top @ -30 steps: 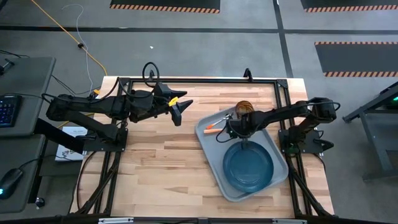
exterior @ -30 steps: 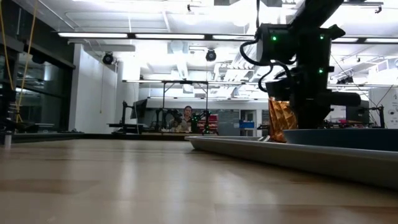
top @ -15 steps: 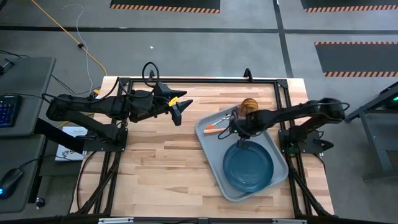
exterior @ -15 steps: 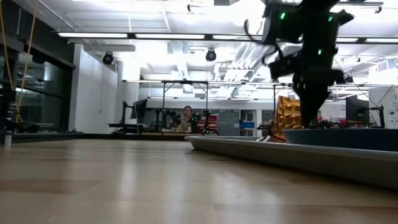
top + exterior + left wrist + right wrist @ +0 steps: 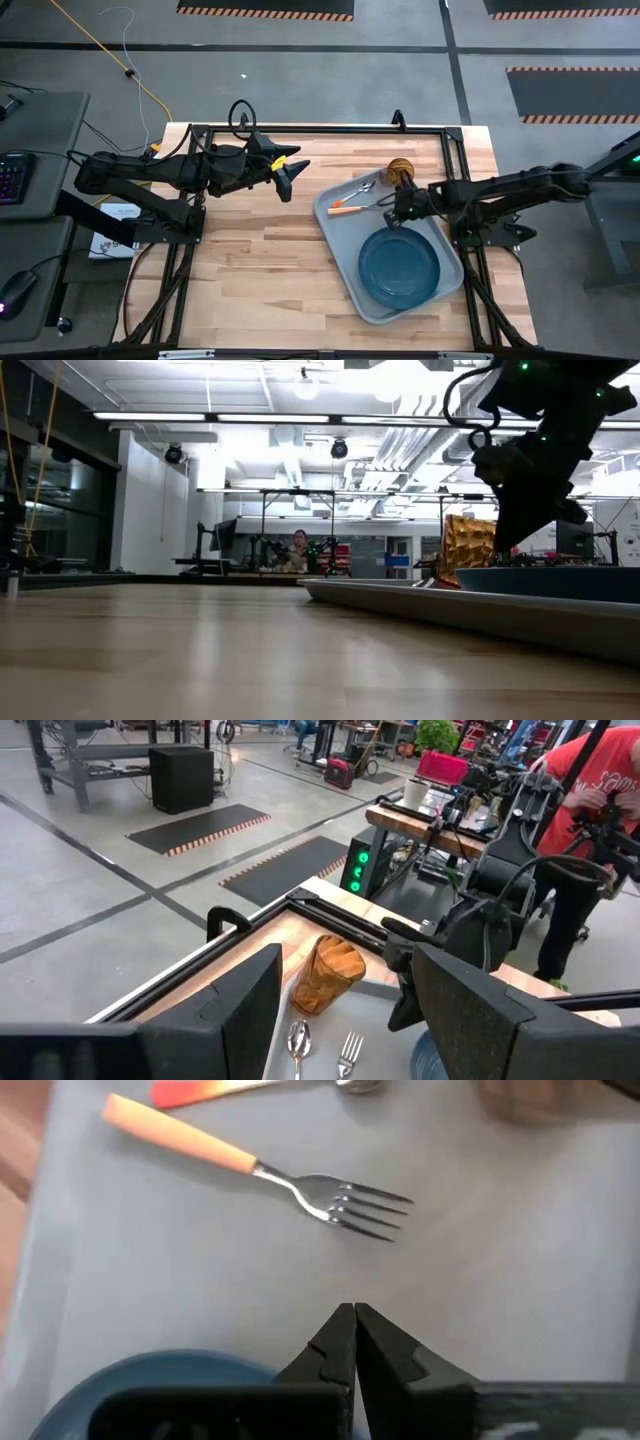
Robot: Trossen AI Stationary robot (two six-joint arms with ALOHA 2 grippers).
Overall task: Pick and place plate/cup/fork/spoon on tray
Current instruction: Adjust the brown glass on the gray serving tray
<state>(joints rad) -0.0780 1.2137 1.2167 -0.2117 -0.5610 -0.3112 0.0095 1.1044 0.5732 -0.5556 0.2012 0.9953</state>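
Observation:
The grey-blue tray (image 5: 340,225) lies on the table's right half. On it rest the dark blue plate (image 5: 400,262), the amber cup (image 5: 402,170), which stands upright at the far edge, the orange-handled fork (image 5: 270,1170) and the spoon (image 5: 365,188). My right gripper (image 5: 352,1330) is shut and empty. It hovers over the tray between the fork and the plate's far rim (image 5: 150,1380), and it also shows in the high view (image 5: 397,207). My left gripper (image 5: 292,175) is open and empty over the table's far middle, left of the tray.
A black metal frame (image 5: 320,130) runs along the table's edges. Bare wood (image 5: 250,260) lies left of the tray. A person in red (image 5: 590,790) stands beyond the table's right side. The tray (image 5: 450,605) and the cup (image 5: 465,550) also show in the low view.
My right gripper has turned, staying over the tray near the fork, and has risen a little. The fork, spoon, cup and plate have stayed on the tray.

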